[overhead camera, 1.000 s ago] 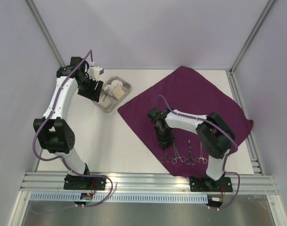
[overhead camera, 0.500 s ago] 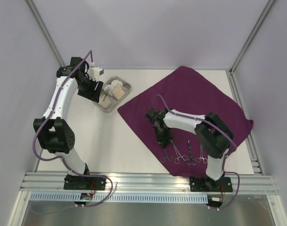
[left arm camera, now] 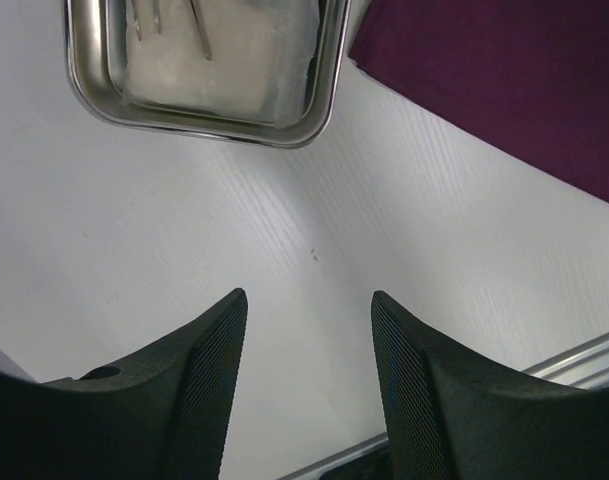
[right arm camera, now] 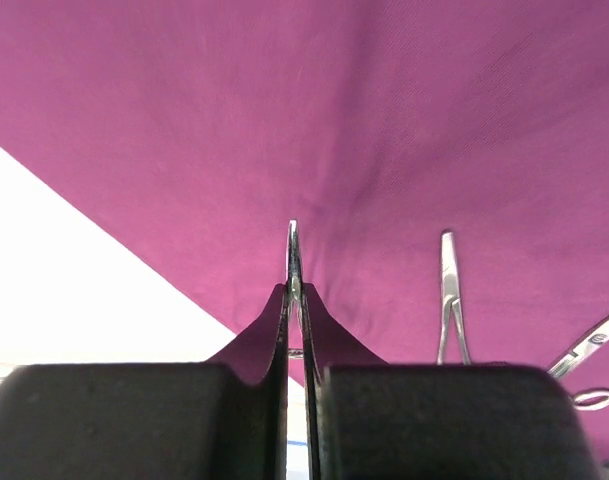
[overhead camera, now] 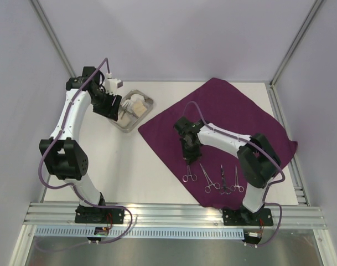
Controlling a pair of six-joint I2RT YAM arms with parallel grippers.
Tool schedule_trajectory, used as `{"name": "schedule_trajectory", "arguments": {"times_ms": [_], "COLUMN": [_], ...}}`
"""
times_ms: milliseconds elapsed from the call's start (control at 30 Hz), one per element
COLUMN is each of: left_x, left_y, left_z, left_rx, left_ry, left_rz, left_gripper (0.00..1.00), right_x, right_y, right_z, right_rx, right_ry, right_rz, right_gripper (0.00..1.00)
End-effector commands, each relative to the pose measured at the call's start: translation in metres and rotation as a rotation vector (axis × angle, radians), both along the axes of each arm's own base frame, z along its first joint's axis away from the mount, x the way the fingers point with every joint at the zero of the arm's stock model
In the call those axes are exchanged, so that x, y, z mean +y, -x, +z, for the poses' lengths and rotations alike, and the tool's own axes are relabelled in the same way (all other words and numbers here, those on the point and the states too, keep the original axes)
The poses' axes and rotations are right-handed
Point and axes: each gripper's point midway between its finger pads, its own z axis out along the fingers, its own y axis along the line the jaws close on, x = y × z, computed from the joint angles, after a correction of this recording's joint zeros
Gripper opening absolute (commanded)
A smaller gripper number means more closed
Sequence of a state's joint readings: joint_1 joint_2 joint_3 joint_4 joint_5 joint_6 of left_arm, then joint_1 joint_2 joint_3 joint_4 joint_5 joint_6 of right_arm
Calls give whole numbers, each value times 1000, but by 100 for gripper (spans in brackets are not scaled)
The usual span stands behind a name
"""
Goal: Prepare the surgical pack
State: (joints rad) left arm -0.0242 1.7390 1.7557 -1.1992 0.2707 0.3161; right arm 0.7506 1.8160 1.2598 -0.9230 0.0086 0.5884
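Since the earlier frame the right end effector (overhead camera: 189,159) has shifted left and a little away from the near edge. It has drawn one clamp (overhead camera: 188,173) out of the row, so this clamp now lies apart from the three other clamps (overhead camera: 223,178). The wrist view shows the right end effector (right arm camera: 294,290) pressed together on that clamp (right arm camera: 292,250). The slim steel tip pokes out past the fingertips, above the purple cloth (right arm camera: 384,120). Whether the clamp's ring handles rest on the cloth or hang just above it cannot be told.

The cloth (overhead camera: 229,111) lies spread flat on the right half of the counter (overhead camera: 146,166), set like a diamond. The three other clamps lie side by side near its front corner, handles toward the arm bases.

The left end effector (left arm camera: 306,300) hovers with its fingers apart over bare counter (left arm camera: 284,250), just beside the steel tray (left arm camera: 329,90). The tray (overhead camera: 147,100) sits left of the cloth at the far side, with white gauze (overhead camera: 138,105) inside it.
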Motion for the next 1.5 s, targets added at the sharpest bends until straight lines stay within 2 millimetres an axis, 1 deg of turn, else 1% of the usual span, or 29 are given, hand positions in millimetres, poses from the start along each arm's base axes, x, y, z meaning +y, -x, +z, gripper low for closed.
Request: {"name": "schedule_trajectory", "arguments": {"times_ms": [0, 33, 67, 100, 133, 167, 200, 233, 267, 300, 333, 367, 400, 433, 500, 533, 567, 667, 700, 733, 767, 800, 867, 900, 967, 1100, 1300, 1467], "left_x": [-11, -16, -19, -22, -28, -31, -34, -41, -44, -46, -51, -55, -59, -71, -88, -97, -111, -134, -142, -146, -149, -154, -158, -160, -164, -178, -180, -181], "left_y": [1, 1, 3, 4, 5, 6, 7, 8, 11, 12, 15, 17, 20, 26, 37, 40, 45, 48, 44, 43, 40, 38, 33, 29, 26, 21, 16, 12], "left_z": [16, 21, 22, 24, 29, 31, 35, 40, 42, 44, 49, 51, 53, 56, 57, 57, 58, 66, 72, 75, 75, 72, 62, 52, 47, 37, 19, 12], "left_rx": [-13, -20, -13, -13, -11, -10, -10, -13, -4, -4, -3, -4, -3, 4, 2, 1, -1, -19, -35, -41, -48, -53, -57, -54, -48, -19, 17, 17], "left_ry": [74, 99, 114, 131, 163, 183, 200, 236, 251, 263, 289, 298, 306, 323, 331, 344, 348, 405, 453, 477, 493, 504, 481, 464, 468, 491, 475, 463], "left_rz": [-19, -36, -42, -50, -64, -72, -76, -94, -101, -108, -121, -138, -155, -196, -277, -308, -355, -420, -433, -431, -433, -440, -445, -444, -447, -472, -462, -457], "left_gripper": [61, 60, 59, 59, 59, 59, 59, 59, 59, 59, 59, 59, 59, 59, 61, 63, 64, 68, 69, 70, 70, 70, 71, 70, 70, 65, 59, 55], "right_x": [27, 28, 32, 35, 37, 39, 42, 43, 51, 56, 61, 67, 77, 82, 93, 96, 98, 102, 103, 103, 103, 104, 106, 107, 109, 112, 112, 112], "right_y": [-48, -56, -69, -79, -89, -104, -113, -122, -136, -142, -149, -157, -166, -172, -182, -184, -187, -190, -190, -190, -190, -189, -189, -188, -188, -188, -188, -188], "right_z": [54, 61, 73, 81, 86, 99, 107, 112, 125, 131, 130, 137, 153, 153, 170, 170, 174, 181, 184, 183, 185, 186, 186, 186, 188, 191, 190, 190], "right_rx": [-152, -172, -206, -236, -255, -308, -336, -360, -392, -408, -409, -418, -446, -441, -461, -462, -467, -477, -479, -479, -482, -477, -475, -469, -470, -465, -465, -466], "right_ry": [-212, -235, -270, -296, -307, -314, -327, -328, -358, -374, -381, -409, -458, -473, -533, -543, -563, -588, -596, -596, -603, -609, -619, -626, -637, -654, -659, -662], "right_rz": [-138, -169, -202, -227, -268, -294, -314, -343, -362, -374, -386, -412, -418, -432, -457, -463, -479, -482, -482, -478, -476, -476, -473, -469, -467, -463, -467, -469], "right_gripper": [1, 0, 1, 0, 1, 0, 0, 1, 0, 1, 0, 0, 0, 0, 0, 0, 0, 0, 1, 0, 0, 0, 0, 0, 0, 1, 0, 0]}}
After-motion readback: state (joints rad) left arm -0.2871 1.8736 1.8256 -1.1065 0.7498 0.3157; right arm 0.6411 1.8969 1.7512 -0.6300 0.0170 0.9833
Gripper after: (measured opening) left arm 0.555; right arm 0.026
